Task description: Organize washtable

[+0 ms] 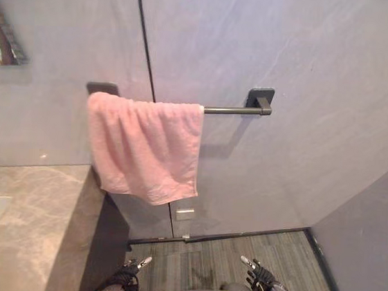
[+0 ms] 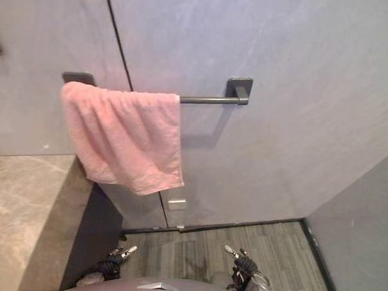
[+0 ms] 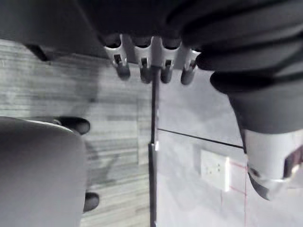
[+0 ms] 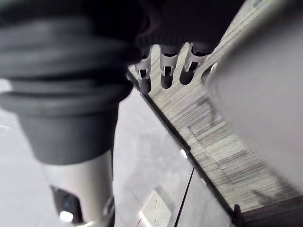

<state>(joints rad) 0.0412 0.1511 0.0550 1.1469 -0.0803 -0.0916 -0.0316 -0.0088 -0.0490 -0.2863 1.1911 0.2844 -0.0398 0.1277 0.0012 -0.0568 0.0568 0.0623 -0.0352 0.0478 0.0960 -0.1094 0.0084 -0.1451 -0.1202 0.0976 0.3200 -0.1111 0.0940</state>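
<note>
Towel on bar, well above left hand and right hand, fingers slack, empty.

No text, label, brand, number or sign can be read on anything here

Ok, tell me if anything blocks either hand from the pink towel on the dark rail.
Nothing visible does: left hand and right hand hang open near the floor, with free space up to the pink cloth towel.
</note>
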